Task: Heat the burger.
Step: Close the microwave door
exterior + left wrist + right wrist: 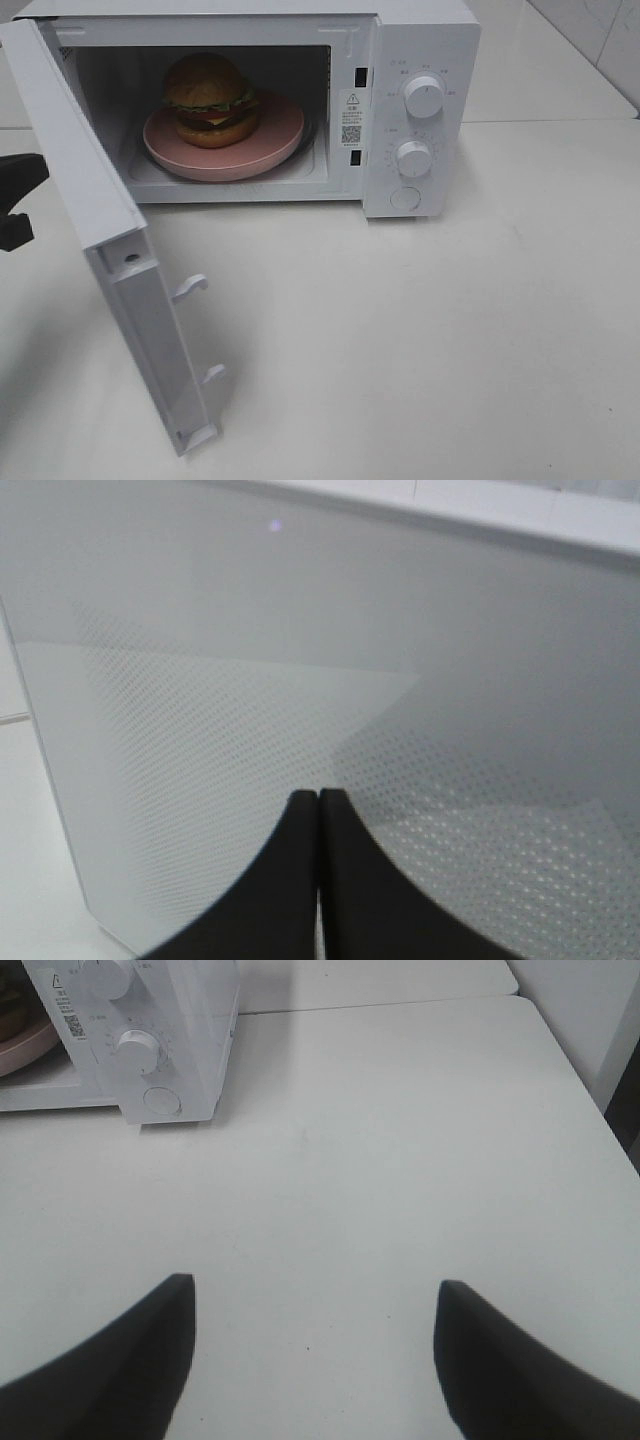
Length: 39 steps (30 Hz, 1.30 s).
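Closest to the lens: door (pixel 110 250) of the white microwave (pixel 420 60), swung wide from the microwave's left hinge, latch hooks bare. Inside the microwave's cavity, seated on a pink plate (pixel 275 140): burger (pixel 210 100), upright, bun on top. Loading done, by the look of it. Left to do, judging from this much: shutting the door, then setting the upper knob (pixel 424 97) and lower knob (pixel 413 158) on the microwave's right-hand panel. Outside the microwave, behind the open door: left gripper (pixel 318 805), fingers pressed together on nothing, close against the door's dotted outer face, seemingly placed for a push; contact impossible to confirm. Out in front and to the right of the microwave: right gripper (pixel 315 1285), spread wide and empty above the white table (pixel 400 1160).
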Each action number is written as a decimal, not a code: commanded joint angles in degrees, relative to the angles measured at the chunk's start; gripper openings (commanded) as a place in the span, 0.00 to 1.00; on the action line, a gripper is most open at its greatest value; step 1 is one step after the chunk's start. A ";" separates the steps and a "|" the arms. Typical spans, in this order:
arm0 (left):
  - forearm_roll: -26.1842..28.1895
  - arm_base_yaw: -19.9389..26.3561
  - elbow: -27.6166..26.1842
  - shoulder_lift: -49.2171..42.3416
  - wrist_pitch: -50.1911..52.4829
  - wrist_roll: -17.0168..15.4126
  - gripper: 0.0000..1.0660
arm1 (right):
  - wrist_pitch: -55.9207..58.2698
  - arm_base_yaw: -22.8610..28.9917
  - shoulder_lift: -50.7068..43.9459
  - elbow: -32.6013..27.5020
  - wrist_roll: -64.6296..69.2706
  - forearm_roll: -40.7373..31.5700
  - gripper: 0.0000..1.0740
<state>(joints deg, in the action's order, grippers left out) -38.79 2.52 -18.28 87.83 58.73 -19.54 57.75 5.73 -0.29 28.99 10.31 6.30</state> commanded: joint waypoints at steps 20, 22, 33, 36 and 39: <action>9.40 -15.53 -6.65 4.41 -3.72 -0.29 0.00 | -0.06 -0.52 -1.43 -0.06 -0.63 0.06 0.59; 11.17 -17.65 -7.56 5.39 -4.07 1.20 0.00 | -0.06 -0.52 -1.43 -0.06 -0.63 0.06 0.59; 19.54 -25.55 -13.12 10.54 -4.98 1.89 0.00 | -0.06 -0.52 -1.43 -0.06 -0.63 0.06 0.59; 22.12 -27.10 -15.13 12.09 -5.04 1.89 0.00 | -0.06 -0.52 -1.43 -0.06 -0.63 0.06 0.59; 23.84 -28.07 -16.50 13.01 -5.04 1.89 0.00 | -0.06 -0.52 -1.43 -0.06 -0.63 0.06 0.59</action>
<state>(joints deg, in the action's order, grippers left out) -16.16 -25.21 -34.21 100.96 53.63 -17.88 57.75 5.73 -0.29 28.99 10.31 6.30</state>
